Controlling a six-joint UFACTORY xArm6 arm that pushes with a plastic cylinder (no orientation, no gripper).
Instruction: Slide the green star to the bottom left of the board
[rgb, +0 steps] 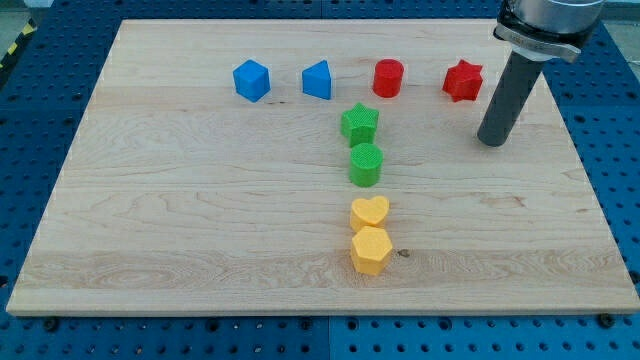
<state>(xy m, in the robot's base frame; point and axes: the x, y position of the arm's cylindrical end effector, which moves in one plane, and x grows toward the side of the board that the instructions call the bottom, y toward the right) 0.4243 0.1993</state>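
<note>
The green star (359, 122) lies on the wooden board (180, 200) a little above the board's middle. A green cylinder (366, 164) sits just below it, close to or touching it. My tip (491, 141) rests on the board at the view's upper right, well to the right of the green star and just below and to the right of the red star (463, 81). It touches no block.
A blue cube (251, 80), a blue wedge-like block (317, 80) and a red cylinder (388, 77) stand in a row near the view's top. A yellow heart (369, 212) and a yellow hexagon (370, 250) sit below the green cylinder.
</note>
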